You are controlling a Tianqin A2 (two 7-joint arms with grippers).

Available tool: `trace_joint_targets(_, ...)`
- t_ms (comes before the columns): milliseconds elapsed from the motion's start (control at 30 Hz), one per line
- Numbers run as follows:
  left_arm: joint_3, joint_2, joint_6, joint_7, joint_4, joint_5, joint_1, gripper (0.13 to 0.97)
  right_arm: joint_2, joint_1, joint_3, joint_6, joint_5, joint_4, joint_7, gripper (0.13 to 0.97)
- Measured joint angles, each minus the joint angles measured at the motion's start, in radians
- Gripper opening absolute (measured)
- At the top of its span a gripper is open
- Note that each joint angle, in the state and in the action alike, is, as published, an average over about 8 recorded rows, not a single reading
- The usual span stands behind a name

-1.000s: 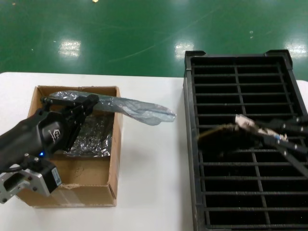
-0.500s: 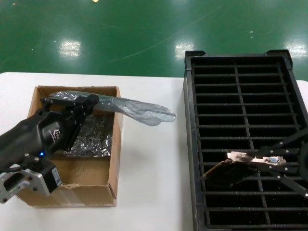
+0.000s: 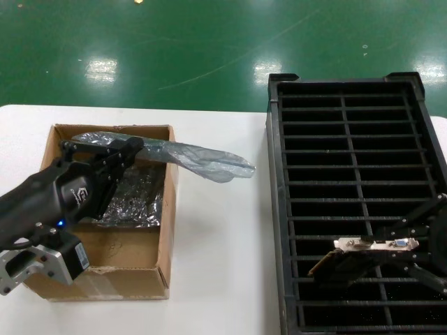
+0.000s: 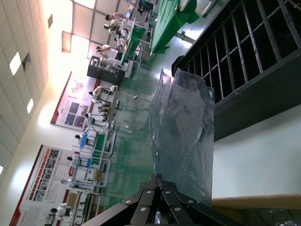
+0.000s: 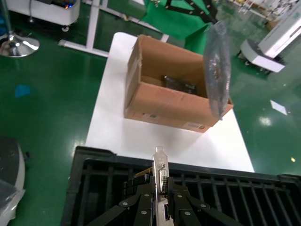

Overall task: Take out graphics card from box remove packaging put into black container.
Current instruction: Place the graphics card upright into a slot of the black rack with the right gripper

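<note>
The right gripper point(image 3: 401, 252), at the lower right of the head view, is clamped on the card point(image 3: 349, 259) by its silver bracket end. The card lies tilted over the crate point(image 3: 279, 209), across the ribs of its lower slots, its dark board end near the crate's left wall. In the right wrist view the bracket point(image 5: 161, 174) stands upright between the closed fingers, just inside the crate's far rim.

The left gripper point(image 3: 119, 155), at the left of the head view, is pinched shut on one end of the bag point(image 3: 199, 159) above the box point(image 3: 164, 230). The bag hangs out past the box's right flap, over bare white table point(image 3: 223, 265), and stops just short of the crate. The left wrist view shows the bag point(image 4: 183, 141) rising from the shut fingertips, with the crate's wall beyond.

More crinkled foil point(image 3: 136, 199) lies inside the box. A broad strip of table between box and crate lies open; the crate's upper slots hold nothing visible.
</note>
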Motion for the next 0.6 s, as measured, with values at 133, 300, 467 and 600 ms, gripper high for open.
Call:
trace_joint_targets(133,0.000,0.000,0.000,0.000,0.000,0.000,0.000,0.140,0.001,0.010,-0.012,-0.018,-0.014,0.001,-0.001,0.171)
trace_joint_targets(300,0.000,0.000,0.000,0.000,0.000,0.000,0.000,0.140,0.002,0.011,-0.017,-0.026,-0.024,0.004,-0.007,0.171)
trace_joint_targets(467,0.000,0.000,0.000,0.000,0.000,0.000,0.000,0.140,0.002,0.009,-0.021,-0.025,-0.038,0.014,-0.012,0.171)
trace_joint_targets(600,0.000,0.000,0.000,0.000,0.000,0.000,0.000,0.140,0.000,0.009,-0.026,-0.027,-0.052,0.019,-0.016,0.171)
